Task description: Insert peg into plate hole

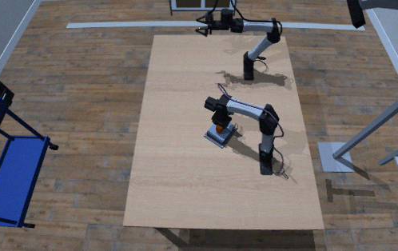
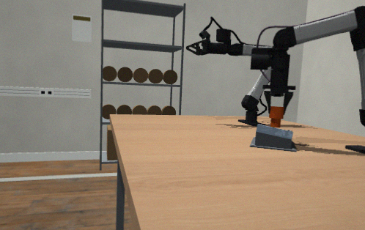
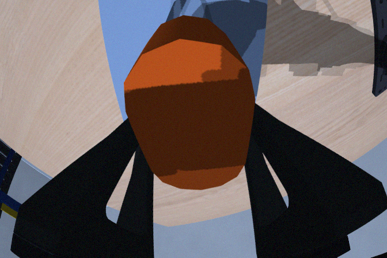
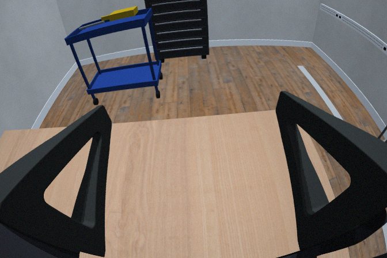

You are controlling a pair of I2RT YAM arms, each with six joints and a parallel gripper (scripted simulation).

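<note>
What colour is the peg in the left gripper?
Orange; the left wrist view shows it best.

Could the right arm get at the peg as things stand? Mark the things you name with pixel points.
Probably not directly: the left gripper [image 1: 219, 125] [image 2: 277, 106] [image 3: 193, 109] is shut on the peg [image 1: 219, 129] [image 2: 275, 113] [image 3: 187, 108]. The right gripper [image 1: 201, 29] [image 2: 191, 47] [image 4: 191, 106] is open and empty, but the left arm would likely block it.

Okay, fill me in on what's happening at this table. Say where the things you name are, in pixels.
The left claw [image 2: 277, 104] [image 3: 193, 109] is shut on an orange peg [image 1: 219, 129] [image 2: 276, 112] [image 3: 187, 67], holding it upright just above a blue-grey plate [image 1: 216, 137] [image 2: 273, 139] [image 3: 134, 8] with a sloping top. The peg isn't down in the hole [image 3: 191, 2] yet; whether its tip is lined up or touching the rim, I can't tell. The right claw [image 1: 202, 30] [image 2: 191, 47] [image 4: 191, 106] is open with nothing in it, away from the plate.
</note>
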